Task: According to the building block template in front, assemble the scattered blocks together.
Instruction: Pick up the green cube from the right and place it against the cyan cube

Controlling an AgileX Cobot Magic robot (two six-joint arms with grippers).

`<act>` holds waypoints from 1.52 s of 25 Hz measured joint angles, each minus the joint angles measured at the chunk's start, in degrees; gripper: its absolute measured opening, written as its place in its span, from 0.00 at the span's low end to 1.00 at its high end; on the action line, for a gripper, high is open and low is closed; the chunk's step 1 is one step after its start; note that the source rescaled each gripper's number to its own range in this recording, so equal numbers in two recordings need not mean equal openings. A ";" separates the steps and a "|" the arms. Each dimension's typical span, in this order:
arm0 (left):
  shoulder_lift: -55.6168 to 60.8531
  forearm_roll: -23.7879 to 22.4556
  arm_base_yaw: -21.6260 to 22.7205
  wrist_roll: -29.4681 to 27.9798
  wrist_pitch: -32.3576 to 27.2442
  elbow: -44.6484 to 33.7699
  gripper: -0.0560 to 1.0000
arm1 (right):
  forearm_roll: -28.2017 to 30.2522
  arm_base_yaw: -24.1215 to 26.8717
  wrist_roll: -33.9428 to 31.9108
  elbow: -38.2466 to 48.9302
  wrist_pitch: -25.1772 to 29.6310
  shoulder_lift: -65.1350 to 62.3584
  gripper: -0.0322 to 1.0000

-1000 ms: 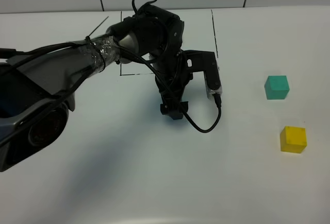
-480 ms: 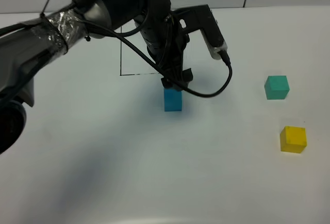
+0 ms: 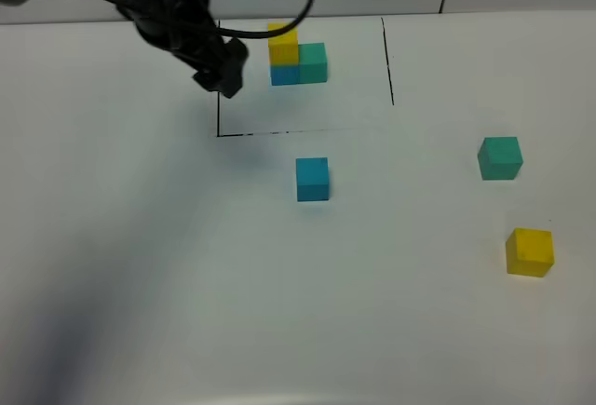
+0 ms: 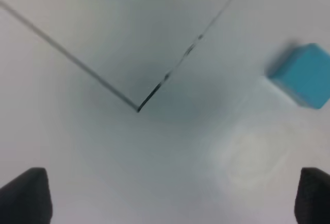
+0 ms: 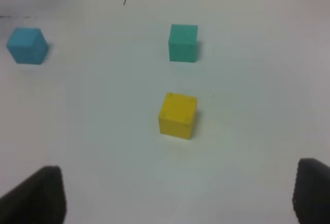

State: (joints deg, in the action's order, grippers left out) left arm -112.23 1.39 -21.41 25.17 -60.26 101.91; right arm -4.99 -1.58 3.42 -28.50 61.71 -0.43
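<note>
Hovering spread wide and empty, left gripper (image 4: 167, 195) sat near a corner of the marked square (image 3: 279, 132). Blue cube (image 3: 312, 180) lay just outside that line, clear all round. Right gripper (image 5: 175, 193) gaped empty too; yellow cube (image 5: 178, 116) and green cube (image 5: 183, 42) stood apart, unobstructed. Template (image 3: 296, 54) rested inside the square, by its far edge.

matte blue cube (image 3: 312, 180), matte yellow cube (image 3: 530, 251), smooth white table (image 3: 186, 284)

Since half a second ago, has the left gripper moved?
Yes. The left gripper pulled away from the blue cube, up-left to the square outline.
</note>
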 joint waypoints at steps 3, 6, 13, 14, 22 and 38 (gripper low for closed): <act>4.92 1.96 4.58 -0.45 3.29 -7.54 0.98 | 0.00 0.00 0.00 0.00 0.00 0.00 0.79; 11.43 3.60 8.65 -1.26 7.25 -16.43 0.98 | 0.00 0.00 0.00 0.00 0.00 0.00 0.79; 26.81 -0.85 11.55 -11.75 11.52 -32.64 0.97 | 0.00 0.00 0.00 0.00 0.00 0.00 0.79; 28.66 -1.73 11.55 -13.63 11.46 -34.12 0.97 | 0.00 0.00 0.00 0.00 0.00 0.00 0.78; 45.43 -3.02 11.55 -21.33 10.64 -47.48 0.96 | 0.00 0.00 0.00 0.00 0.00 0.00 0.78; 83.62 2.97 11.55 -21.81 6.88 -67.27 0.96 | 0.00 0.00 0.00 0.00 0.00 0.00 0.78</act>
State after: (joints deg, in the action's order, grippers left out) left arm -28.62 4.36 -9.86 3.35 -53.38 34.64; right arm -4.99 -1.58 3.42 -28.50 61.71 -0.43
